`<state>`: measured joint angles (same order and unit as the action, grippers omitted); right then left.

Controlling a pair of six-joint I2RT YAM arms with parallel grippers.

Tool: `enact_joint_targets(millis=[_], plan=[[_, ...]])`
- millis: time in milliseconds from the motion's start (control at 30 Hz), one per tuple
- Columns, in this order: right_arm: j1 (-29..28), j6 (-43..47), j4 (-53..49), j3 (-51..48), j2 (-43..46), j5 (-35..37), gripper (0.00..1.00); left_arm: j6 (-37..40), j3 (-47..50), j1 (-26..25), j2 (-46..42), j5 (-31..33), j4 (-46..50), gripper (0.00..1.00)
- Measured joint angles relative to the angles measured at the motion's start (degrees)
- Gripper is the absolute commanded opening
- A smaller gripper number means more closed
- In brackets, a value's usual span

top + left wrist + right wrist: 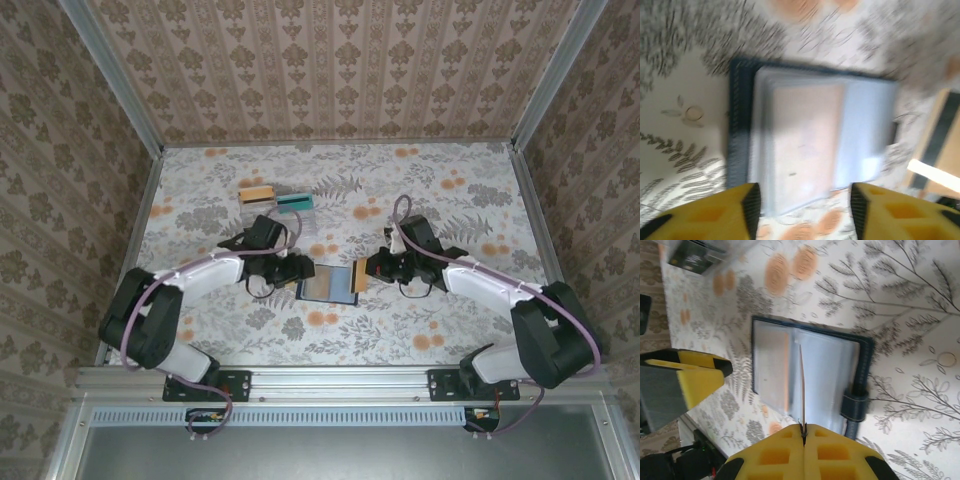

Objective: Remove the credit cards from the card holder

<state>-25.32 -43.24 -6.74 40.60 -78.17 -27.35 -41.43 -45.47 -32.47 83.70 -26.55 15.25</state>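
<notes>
The dark blue card holder (328,285) lies open and flat on the flowered surface (450,330), near the middle and a little toward the arms, its greyish see-through pockets facing up. A dark strap (855,407) sits on one edge of it. The left jaws are at its left side, low over the surface, and they stand apart with nothing between them; their yellow fingers (715,210) frame the holder's near edge in the wrist view. The right jaws are at the holder's right side, pressed closed on a thin tan card (801,385), which shows edge-on from the right wrist. From above, that card sits at the holder's right edge, and I cannot tell whether it touches the pockets. Farther back and to the left stands a clear tray (305,222), well apart from the holder, with a second tan card (257,193) and a teal card (293,200) at its far side.
</notes>
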Motion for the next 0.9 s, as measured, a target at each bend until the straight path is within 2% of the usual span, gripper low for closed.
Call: enact_joint_targets(millis=[100,233,500,600,900], plan=[[0.00,0.00,-0.35,2.38,0.85,-0.37,0.02,-2.19,-0.44,0.74,-4.44,-1.22,-3.17,0.60],[0.00,-0.66,0.79,5.31,1.01,-1.97,0.01,-7.41,0.50,1.07,-7.58,-4.57,-11.72,0.55],[-0.07,-4.59,8.24,6.95,1.05,-6.99,0.00,-17.35,4.55,1.07,-8.17,-11.13,-28.35,0.48],[-0.13,-5.55,10.95,7.21,1.05,-8.17,0.00,-19.08,4.92,1.05,-8.17,-12.61,-31.52,0.44],[-0.35,-9.11,17.38,7.21,0.63,-10.82,0.00,-20.55,4.92,0.07,-8.17,-14.97,-35.06,0.41]])
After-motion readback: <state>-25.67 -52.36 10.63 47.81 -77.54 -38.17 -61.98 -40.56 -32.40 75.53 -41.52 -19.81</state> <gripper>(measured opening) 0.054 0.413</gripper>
